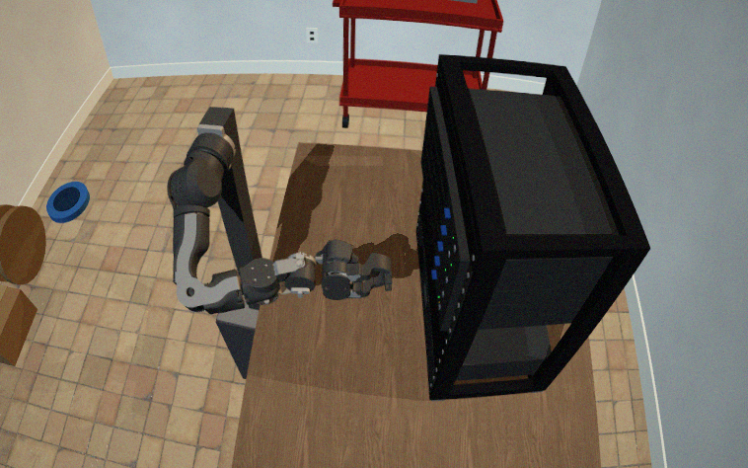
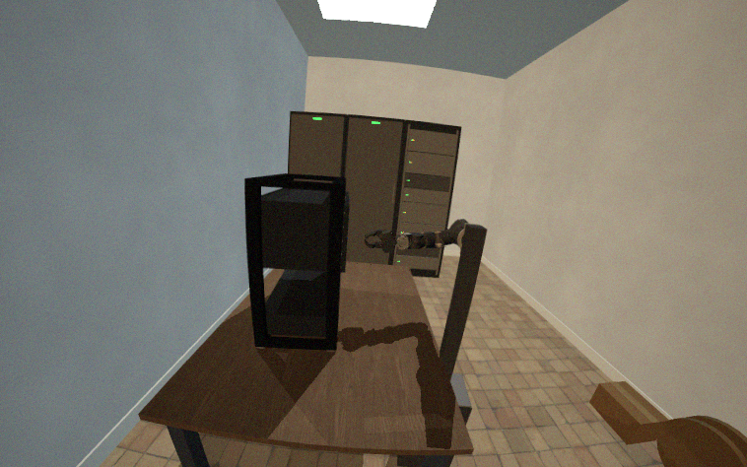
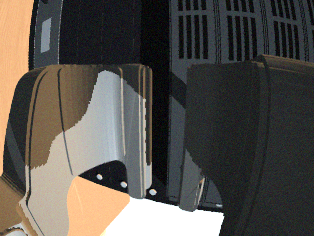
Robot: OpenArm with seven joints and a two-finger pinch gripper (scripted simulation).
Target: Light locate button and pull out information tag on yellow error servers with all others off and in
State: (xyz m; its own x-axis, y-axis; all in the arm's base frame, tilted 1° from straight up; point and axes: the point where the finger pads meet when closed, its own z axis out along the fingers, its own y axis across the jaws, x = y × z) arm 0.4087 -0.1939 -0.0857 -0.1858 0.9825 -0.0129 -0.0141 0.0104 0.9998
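The black server rack (image 1: 512,231) stands on the wooden table (image 1: 352,342), with its front face turned towards my arm. Several small blue marks (image 1: 440,246) and green lights (image 1: 451,265) show in a column on that face. I cannot make out a yellow light from here. My gripper (image 1: 387,273) is open and empty. It hovers above the table, a short gap away from the rack's front at mid height. It also shows in the exterior view (image 2: 370,239). In the wrist view the fingers frame a dark vented server panel (image 3: 220,14).
The arm's dark mounting post (image 1: 234,220) stands at the table's left edge. A red cart (image 1: 408,54) stands behind the rack. Tall server cabinets (image 2: 374,187) line the far wall. A blue bowl (image 1: 67,201) and brown boxes (image 1: 16,259) lie on the floor.
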